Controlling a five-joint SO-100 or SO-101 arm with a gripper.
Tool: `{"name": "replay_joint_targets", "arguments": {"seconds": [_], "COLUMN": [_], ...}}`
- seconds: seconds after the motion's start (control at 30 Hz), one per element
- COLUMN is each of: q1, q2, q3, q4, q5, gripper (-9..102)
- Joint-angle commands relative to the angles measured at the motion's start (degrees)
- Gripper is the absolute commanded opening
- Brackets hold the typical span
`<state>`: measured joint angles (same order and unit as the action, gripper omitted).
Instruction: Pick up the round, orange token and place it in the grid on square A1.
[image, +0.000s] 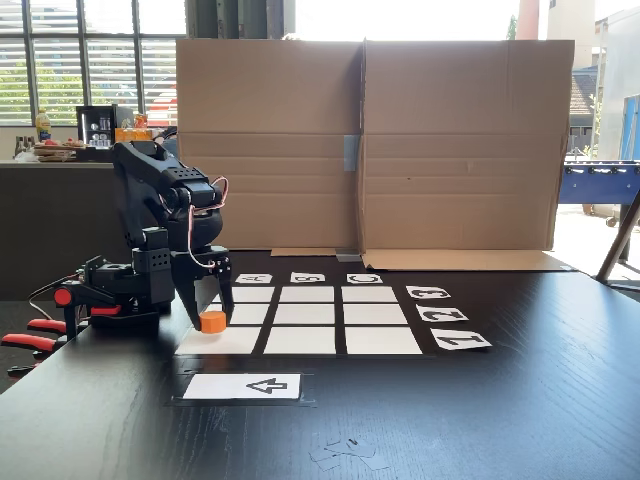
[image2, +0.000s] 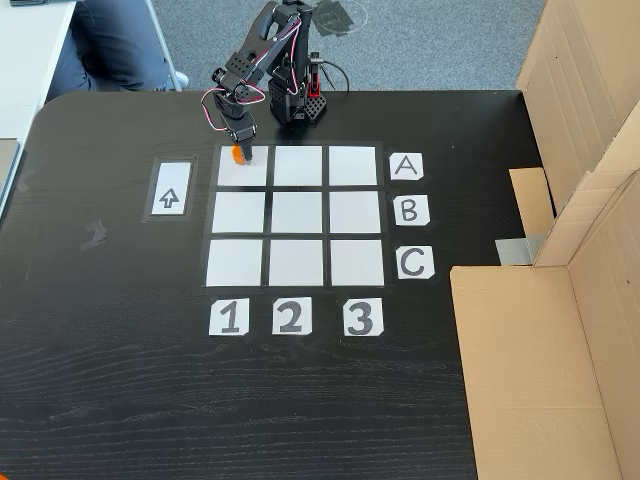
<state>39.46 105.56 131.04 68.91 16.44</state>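
We see a black wood-grain tabletop (image: 520, 400). Beside the array of white cells lies a single white card with a black arrow (image2: 170, 187), set apart from the cells; in a fixed view its arrow (image: 266, 386) points left. Large brown cardboard sheets (image: 370, 140) stand upright along one edge of the tabletop, and in a fixed view one flap (image2: 530, 370) lies flat on the surface. A strip of grey tape (image2: 517, 251) joins two cardboard pieces. Red-handled clamps (image: 30, 342) grip the tabletop's edge. Behind, we see a dark counter with bottles (image: 42, 126) under a window, and a blue roller conveyor (image: 600, 182) at the right. In a fixed view a seated person's leg (image2: 110, 45) shows beyond the tabletop.
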Motion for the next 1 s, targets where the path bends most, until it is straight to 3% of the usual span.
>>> {"name": "replay_joint_targets", "arguments": {"seconds": [0.0,0.8,0.97], "q1": [-0.35,0.00,0.35], "q2": [-1.05,-4.66,-4.31], "q3": [-3.16,-3.52,-3.52], "q4": [-0.79,-4.13,-4.13], "q5": [-0.18,-0.09,0.00], "gripper": [6,8,23]}}
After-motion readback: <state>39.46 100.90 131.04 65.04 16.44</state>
